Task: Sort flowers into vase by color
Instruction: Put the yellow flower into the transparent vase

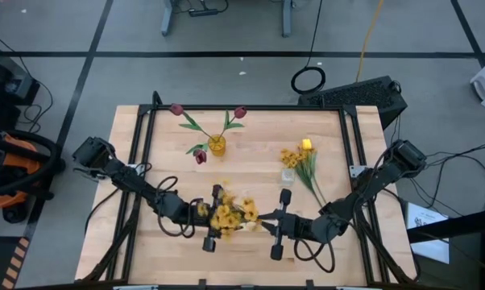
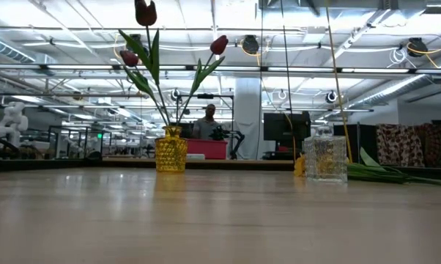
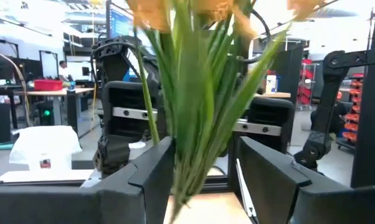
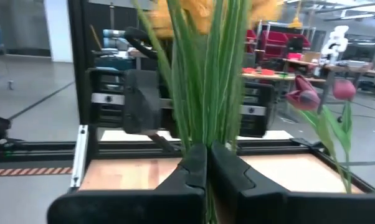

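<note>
Three dark-red tulips (image 1: pixel 198 155) stand with their stems in a yellow vase (image 1: pixel 217 146) at the far middle of the table. A yellow tulip (image 1: pixel 307 145) and a yellow spray (image 1: pixel 291 156) lie on the table beside a clear glass vase (image 1: pixel 288 174). Another spray of small yellow blossoms (image 1: pixel 226 214) is held upright near the table's near edge, between my two grippers. My right gripper (image 4: pixel 206 163) is shut on its stems. My left gripper (image 3: pixel 203 180) is open, with one finger on either side of the same stems; I cannot tell whether it touches them. My right gripper pinches the bundle of green stems (image 4: pixel 207 134) between its two fingers, below the blossoms. The fingers come level from the table's right and lie across the stems. The spray stands upright, blossoms on top; its lower end is hidden behind the fingers.
The yellow vase (image 2: pixel 171 154) and the glass vase (image 2: pixel 325 158) stand apart at the far side, with green stems (image 2: pixel 396 174) lying flat to the glass vase's right. A black frame (image 1: pixel 242 108) runs round the table. Bare wood lies between the vases and the grippers.
</note>
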`<act>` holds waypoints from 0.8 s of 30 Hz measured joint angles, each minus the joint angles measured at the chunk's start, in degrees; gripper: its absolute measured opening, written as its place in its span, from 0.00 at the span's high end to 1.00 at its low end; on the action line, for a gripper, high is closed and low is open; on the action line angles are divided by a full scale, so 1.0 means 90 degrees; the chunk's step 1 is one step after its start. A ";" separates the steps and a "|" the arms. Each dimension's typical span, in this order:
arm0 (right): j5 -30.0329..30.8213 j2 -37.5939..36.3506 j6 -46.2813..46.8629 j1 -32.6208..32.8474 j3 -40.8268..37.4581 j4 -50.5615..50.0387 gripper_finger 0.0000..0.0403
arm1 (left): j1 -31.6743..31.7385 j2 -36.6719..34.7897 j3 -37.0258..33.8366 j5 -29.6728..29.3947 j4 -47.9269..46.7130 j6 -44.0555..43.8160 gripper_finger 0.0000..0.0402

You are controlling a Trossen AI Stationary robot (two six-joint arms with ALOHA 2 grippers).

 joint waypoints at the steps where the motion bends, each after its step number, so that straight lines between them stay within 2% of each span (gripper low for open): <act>1: -0.0023 0.0000 0.0018 -0.0011 0.0000 0.0000 1.00 | 0.0017 0.0000 0.0000 -0.0002 -0.0002 0.0000 0.54; 10: -0.0019 0.0000 0.0027 -0.0017 0.0000 -0.0038 1.00 | 0.0156 0.0000 -0.0002 -0.0046 -0.0012 -0.0160 0.54; 13: -0.0017 0.0000 0.0056 -0.0017 0.0000 -0.0113 1.00 | 0.0178 0.0000 -0.0002 -0.0041 -0.0012 -0.0164 0.56; 16: -0.0017 0.0000 0.0056 -0.0017 0.0000 -0.0173 1.00 | 0.0173 0.0000 -0.0005 -0.0036 -0.0012 -0.0162 0.66; 22: 0.0135 0.0000 0.0410 -0.0014 0.0000 -0.0308 0.93 | 0.0175 0.0000 -0.0005 -0.0024 -0.0012 -0.0112 0.95; 24: 0.0384 0.0000 0.0461 0.0029 0.0000 -0.0403 0.89 | 0.0190 0.0000 -0.0007 -0.0027 -0.0004 -0.0105 0.97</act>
